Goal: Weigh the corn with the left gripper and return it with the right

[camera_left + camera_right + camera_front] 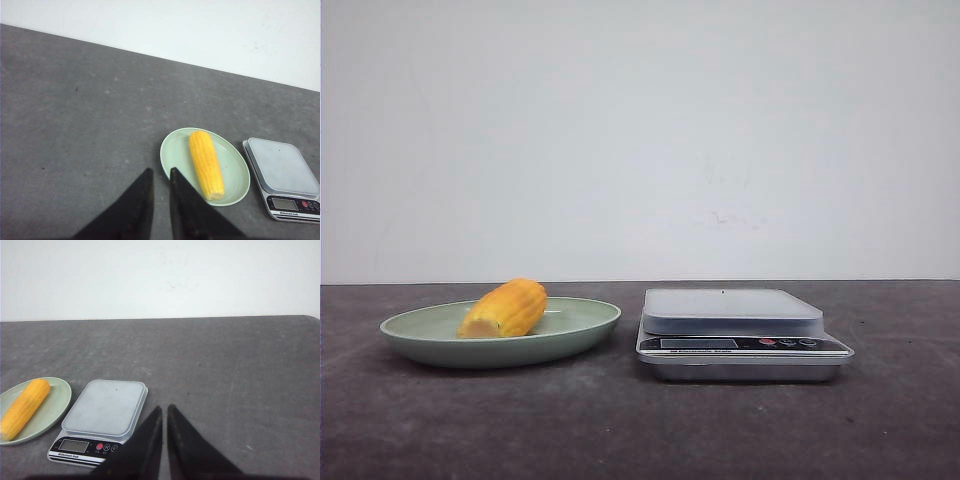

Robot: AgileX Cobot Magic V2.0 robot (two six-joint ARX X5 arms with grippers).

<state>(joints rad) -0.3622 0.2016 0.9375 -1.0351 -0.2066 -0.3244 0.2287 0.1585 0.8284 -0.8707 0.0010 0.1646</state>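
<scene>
Front view: corn mid-plate, scale just beside the rim

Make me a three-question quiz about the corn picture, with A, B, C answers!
1. Where is the corn?
A. On the plate
B. On the scale
C. On the bare table

2. What colour is the plate?
A. Red
B. Pale green
C. Blue

3. How do the left gripper fingers stand?
A. Wide apart
B. Holding the corn
C. Nearly together, holding nothing

Answers:
1. A, the corn lies on the plate, left of the scale in the front view.
2. B, its rim and inside are pale green in every view.
3. C, the left wrist view shows only a thin gap between the two black fingers, with the corn lying apart on the plate.
</scene>
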